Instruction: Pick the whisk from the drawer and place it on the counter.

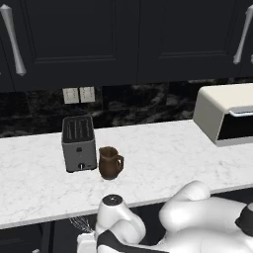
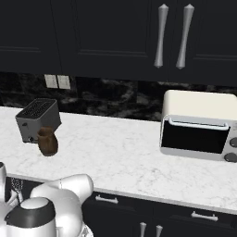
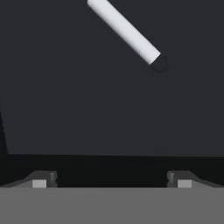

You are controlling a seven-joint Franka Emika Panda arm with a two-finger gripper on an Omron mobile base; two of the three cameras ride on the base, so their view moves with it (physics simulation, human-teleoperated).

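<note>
Gripper (image 3: 112, 181) jaws spread wide, holding nothing, over dark drawer (image 3: 87, 109) floor. Whisk (image 3: 124, 30) handle lies diagonally ahead, apart from fingertips (image 3: 40, 180).

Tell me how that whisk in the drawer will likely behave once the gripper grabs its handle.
The whisk has a smooth, round, pale handle, so it may roll or slip between the fingers of the open gripper. Its thin wire loops look springy, probably flexing if bumped. It seems slim and light, likely easy to lift from the drawer.
</note>
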